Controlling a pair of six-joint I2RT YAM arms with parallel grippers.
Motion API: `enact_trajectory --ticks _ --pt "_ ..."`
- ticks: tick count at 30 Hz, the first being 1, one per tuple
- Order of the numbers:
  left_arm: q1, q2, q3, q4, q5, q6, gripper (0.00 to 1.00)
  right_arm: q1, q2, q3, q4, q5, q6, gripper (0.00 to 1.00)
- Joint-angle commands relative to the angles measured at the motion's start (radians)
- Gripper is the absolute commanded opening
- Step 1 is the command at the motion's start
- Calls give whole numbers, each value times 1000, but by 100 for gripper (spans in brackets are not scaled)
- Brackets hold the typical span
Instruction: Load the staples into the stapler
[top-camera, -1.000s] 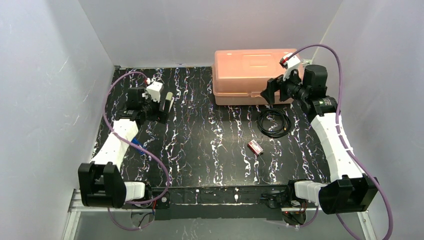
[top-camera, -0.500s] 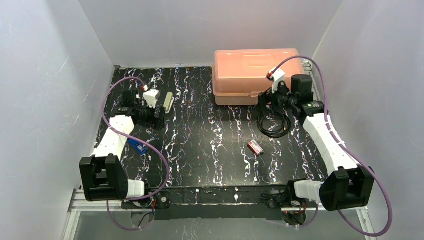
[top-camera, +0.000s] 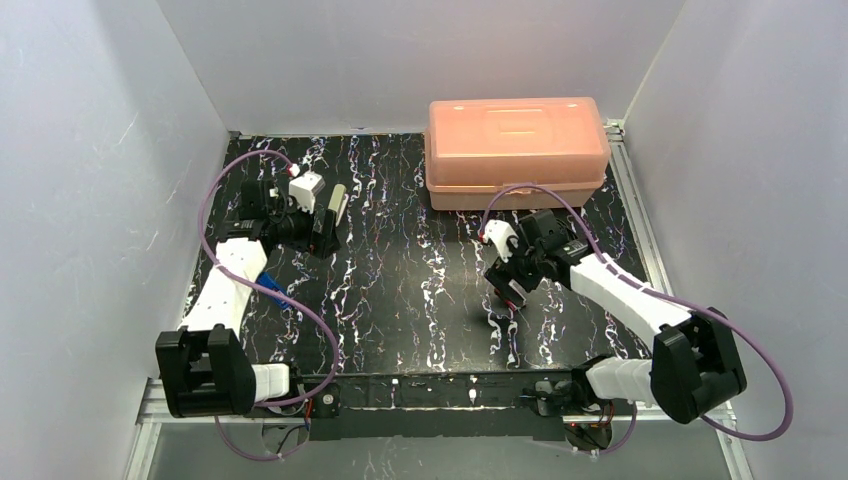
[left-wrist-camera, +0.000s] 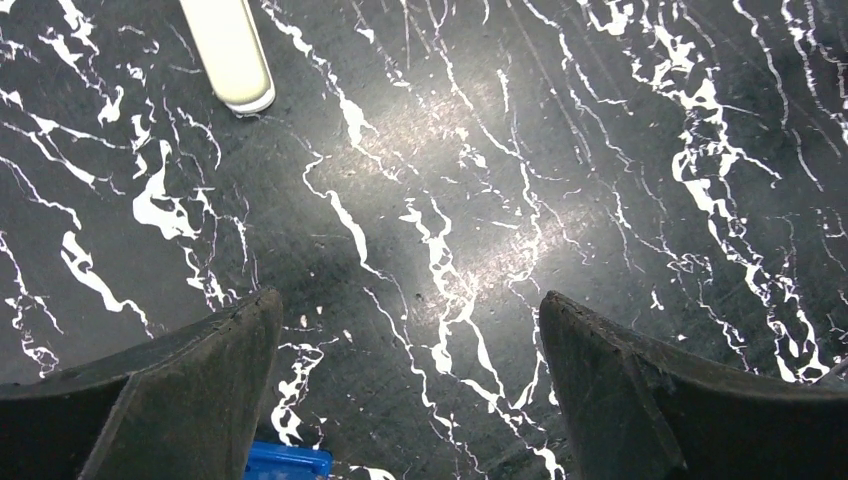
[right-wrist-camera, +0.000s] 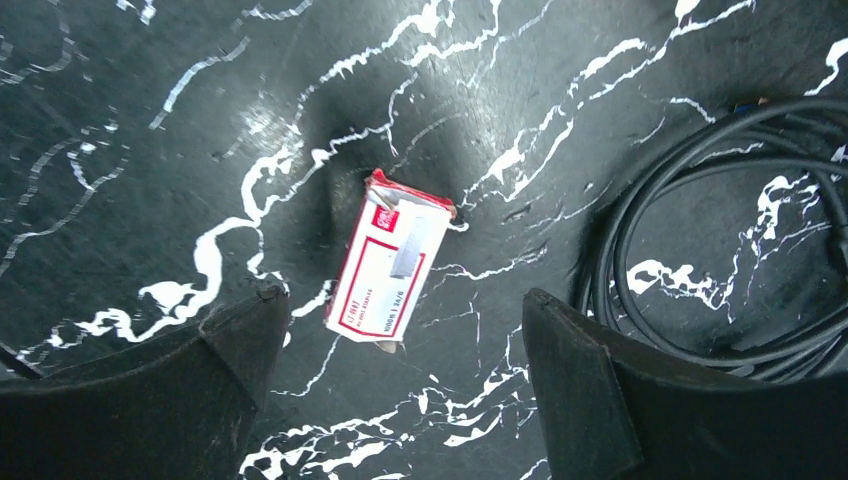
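Observation:
The staples themselves are hidden; their small red-and-white box (right-wrist-camera: 390, 265) lies flat on the black marbled table. My right gripper (right-wrist-camera: 402, 298) hangs open just above it, with the box's near end between the two fingertips and untouched. In the top view that gripper (top-camera: 506, 290) covers the box. A cream, rounded long body (top-camera: 338, 205), as far as I can tell the stapler, lies at the left rear; its end (left-wrist-camera: 230, 50) shows in the left wrist view. My left gripper (left-wrist-camera: 408, 297) is open over bare table just short of it, holding nothing.
A coiled black cable (right-wrist-camera: 605, 240) lies right beside my right finger. A closed orange plastic case (top-camera: 515, 150) stands at the back right. A small blue plastic item (top-camera: 270, 287) lies under my left forearm, its corner (left-wrist-camera: 290, 462) by my left finger.
My right arm has swung down and left from the front of the orange case, past the cable, to over the staple box. My left gripper has hardly moved.

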Motion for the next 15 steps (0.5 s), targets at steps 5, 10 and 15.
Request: enact_trajectory --ticks 5,10,15 --pt "-6 -57 -21 42 84 -12 99 18 109 -19 -6 63 -60 86" --pt "-14 -55 -20 48 104 -2 99 24 175 -3 -8 34 -75 79" --pt "-25 -62 -30 49 134 8 95 32 233 10 -3 10 -93 59"
